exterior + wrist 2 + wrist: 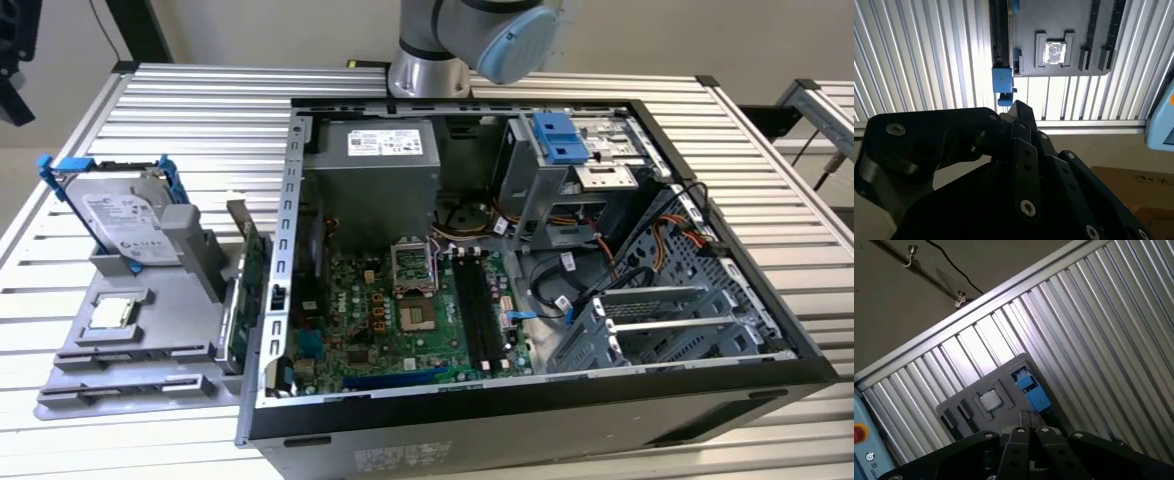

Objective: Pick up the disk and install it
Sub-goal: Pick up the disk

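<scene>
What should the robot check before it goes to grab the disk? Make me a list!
1. Disk standing in its grey holder: ok.
2. Nothing lying on the disk: ok.
3. Gripper empty: ok.
4. Jaws open for grabbing: not ok, shut.
5. Computer case side open: ok.
6. Free slot in the drive cage: cannot tell.

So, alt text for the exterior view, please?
A silver-grey hard drive in a blue plastic bracket stands in a grey tray on the exterior view's left. Beside it, on the ribbed metal table, lies an open computer case, green motherboard exposed.
</scene>
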`<act>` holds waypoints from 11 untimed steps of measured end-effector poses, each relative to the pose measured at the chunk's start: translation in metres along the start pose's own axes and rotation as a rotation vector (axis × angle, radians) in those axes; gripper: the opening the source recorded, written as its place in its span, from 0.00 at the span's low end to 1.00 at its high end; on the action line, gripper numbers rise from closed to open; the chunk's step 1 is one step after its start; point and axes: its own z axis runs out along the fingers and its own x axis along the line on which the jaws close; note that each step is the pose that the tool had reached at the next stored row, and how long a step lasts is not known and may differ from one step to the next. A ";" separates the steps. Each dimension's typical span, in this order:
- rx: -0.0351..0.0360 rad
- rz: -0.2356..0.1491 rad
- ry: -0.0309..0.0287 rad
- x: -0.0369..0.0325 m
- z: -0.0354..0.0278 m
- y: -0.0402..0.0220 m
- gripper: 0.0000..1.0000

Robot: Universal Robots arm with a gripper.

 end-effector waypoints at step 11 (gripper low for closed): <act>0.0204 -0.198 -0.0042 0.0000 0.0015 -0.0001 0.00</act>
